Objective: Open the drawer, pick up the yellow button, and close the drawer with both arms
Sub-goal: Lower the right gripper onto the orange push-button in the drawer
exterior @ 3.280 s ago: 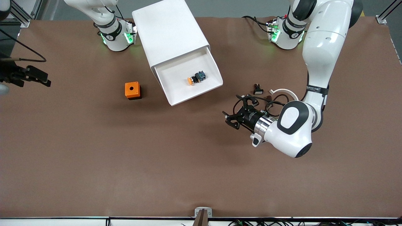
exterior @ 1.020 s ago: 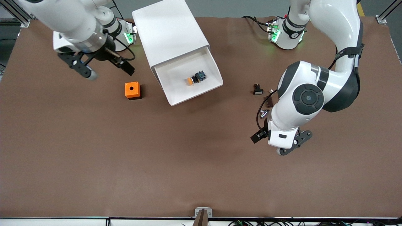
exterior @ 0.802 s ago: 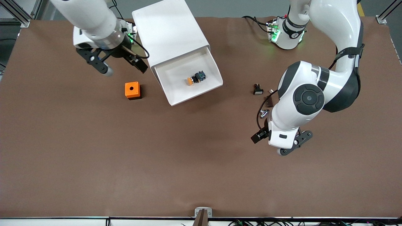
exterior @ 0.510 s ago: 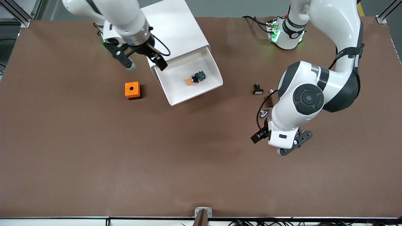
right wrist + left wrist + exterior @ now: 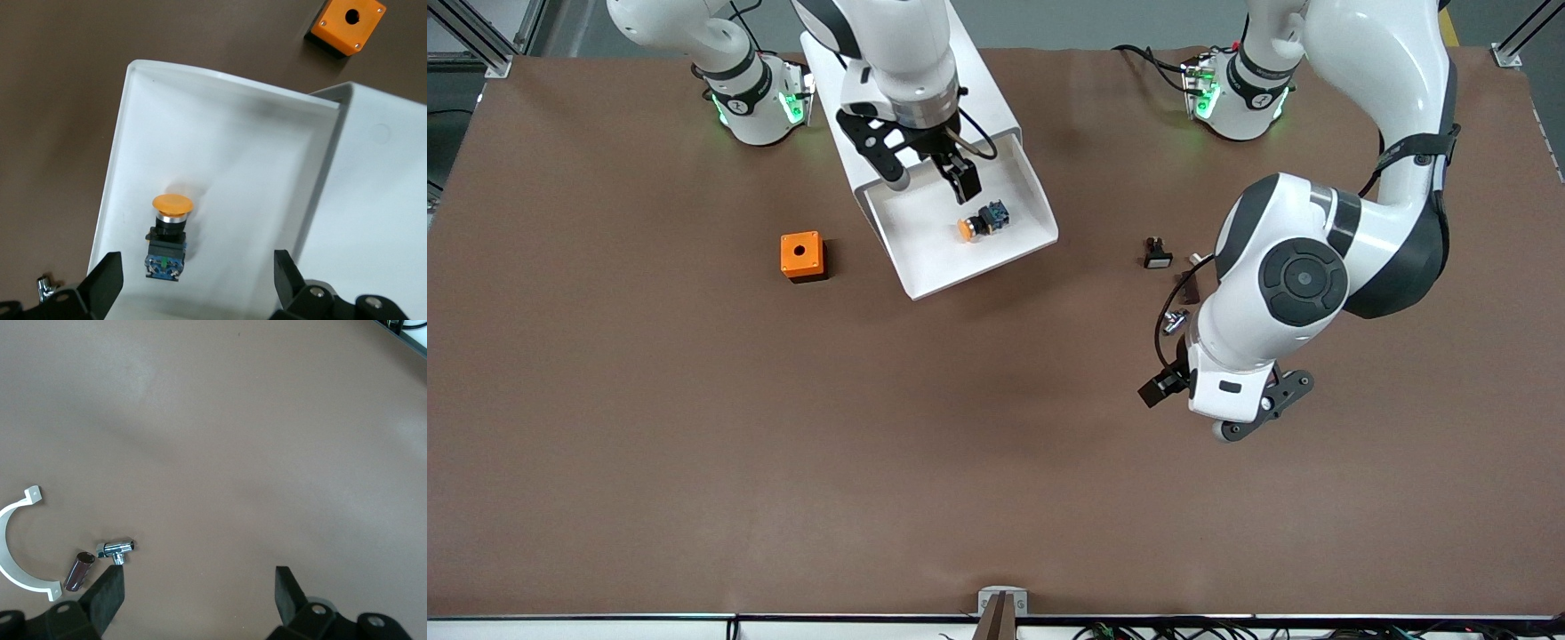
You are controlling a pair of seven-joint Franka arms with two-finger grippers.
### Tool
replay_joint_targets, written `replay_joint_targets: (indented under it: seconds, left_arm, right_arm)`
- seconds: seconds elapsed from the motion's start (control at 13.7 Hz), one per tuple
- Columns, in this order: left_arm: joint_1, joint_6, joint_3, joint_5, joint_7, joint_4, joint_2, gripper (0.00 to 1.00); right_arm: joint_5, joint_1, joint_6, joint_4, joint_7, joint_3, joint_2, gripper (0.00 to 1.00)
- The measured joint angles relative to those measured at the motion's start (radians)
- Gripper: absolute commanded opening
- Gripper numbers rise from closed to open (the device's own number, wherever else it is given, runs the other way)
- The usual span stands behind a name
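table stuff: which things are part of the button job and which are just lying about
Job:
drawer, open
button, lying in it
right gripper, open over the drawer
left gripper, open, waiting over bare table

Lying about:
orange cube
small black part
white half ring
chrome fitting

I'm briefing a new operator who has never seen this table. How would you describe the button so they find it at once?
Find the big white cabinet; its top drawer is pulled open. The button lies alone on the drawer floor, under the right claw. It is small, with a round orange cap and a black body, unlike the orange cube out on the table.
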Motion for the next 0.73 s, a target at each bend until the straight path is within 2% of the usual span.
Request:
replay_joint_targets:
  seconds: [0.36, 0.73]
  left_arm:
    - [0.000, 0.000, 0.000, 0.000, 0.000, 0.000, 0.000, 0.99]
    - [0.001, 0.000, 0.000, 0.000, 0.000, 0.000, 0.000, 0.99]
  right_arm:
    - [-0.027, 0.022, 0.089, 0.000, 0.062, -0.001, 0.074, 1.00]
    - [-0.029, 0.029, 0.113, 0.011, 0.077, -0.002, 0.130, 1.00]
